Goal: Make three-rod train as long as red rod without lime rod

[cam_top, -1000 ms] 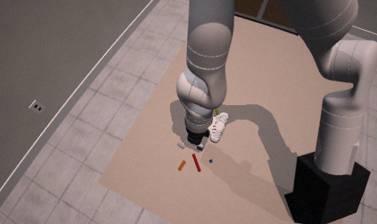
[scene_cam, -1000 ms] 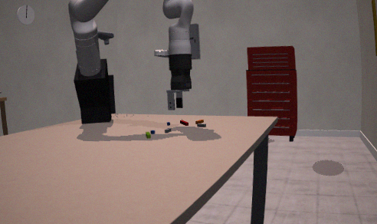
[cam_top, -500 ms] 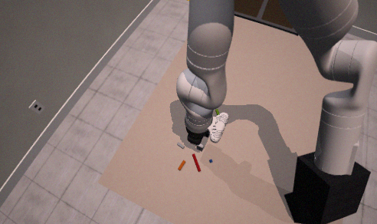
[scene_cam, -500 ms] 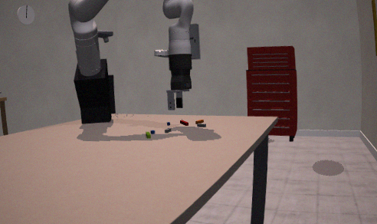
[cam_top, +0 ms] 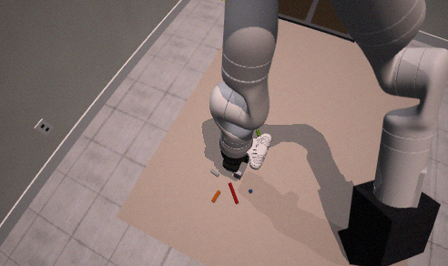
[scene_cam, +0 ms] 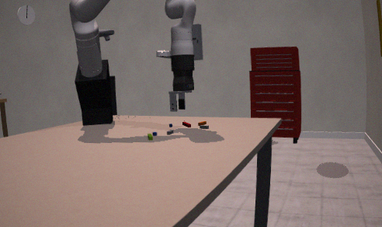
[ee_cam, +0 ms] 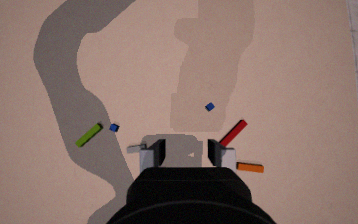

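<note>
The red rod [cam_top: 233, 193] lies flat on the table, also in the wrist view [ee_cam: 233, 133]. An orange rod [cam_top: 216, 196] [ee_cam: 250, 168] lies beside it. One grey rod [cam_top: 214, 172] [scene_cam: 204, 127] lies near the orange one. A second grey rod [scene_cam: 170, 132] [ee_cam: 136, 148] shows partly behind my left finger. One blue cube [ee_cam: 210, 106] lies near the red rod. Another blue cube [ee_cam: 114, 128] lies by the lime rod [ee_cam: 89, 135]. My gripper [scene_cam: 177, 102] [ee_cam: 186, 148] hangs open and empty, well above the rods.
The arm's black base [cam_top: 389, 219] stands on the table's far side. The table edge runs well to the right of the orange rod in the wrist view. A red tool cabinet [scene_cam: 276, 91] stands on the floor beyond the table.
</note>
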Available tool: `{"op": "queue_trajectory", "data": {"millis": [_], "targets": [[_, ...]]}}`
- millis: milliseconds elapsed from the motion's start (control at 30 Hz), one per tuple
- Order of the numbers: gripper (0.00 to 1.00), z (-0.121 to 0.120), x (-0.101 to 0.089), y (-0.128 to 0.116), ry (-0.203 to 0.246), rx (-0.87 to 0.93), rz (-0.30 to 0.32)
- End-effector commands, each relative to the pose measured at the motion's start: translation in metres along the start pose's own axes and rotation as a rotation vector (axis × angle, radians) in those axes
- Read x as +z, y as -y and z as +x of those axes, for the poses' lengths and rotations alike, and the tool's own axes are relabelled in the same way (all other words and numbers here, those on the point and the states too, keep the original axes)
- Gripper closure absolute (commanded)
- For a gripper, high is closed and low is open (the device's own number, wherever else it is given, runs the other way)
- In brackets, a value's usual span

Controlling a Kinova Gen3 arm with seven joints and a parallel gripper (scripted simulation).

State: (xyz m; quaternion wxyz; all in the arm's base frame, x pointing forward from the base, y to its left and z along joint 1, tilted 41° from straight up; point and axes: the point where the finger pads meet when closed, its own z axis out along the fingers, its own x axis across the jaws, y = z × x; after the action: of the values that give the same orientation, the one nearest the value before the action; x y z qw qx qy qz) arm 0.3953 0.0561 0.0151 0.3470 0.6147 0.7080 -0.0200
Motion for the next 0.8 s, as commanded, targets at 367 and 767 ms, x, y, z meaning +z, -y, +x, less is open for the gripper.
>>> {"op": "queue_trajectory", "data": {"millis": [367, 767], "targets": [[0.00, 0.0017, -0.0002, 0.0006, -0.002, 0.027, -0.001], [0.00, 0.0067, 0.0003, 0.0036, -0.006, 0.130, -0.003]]}}
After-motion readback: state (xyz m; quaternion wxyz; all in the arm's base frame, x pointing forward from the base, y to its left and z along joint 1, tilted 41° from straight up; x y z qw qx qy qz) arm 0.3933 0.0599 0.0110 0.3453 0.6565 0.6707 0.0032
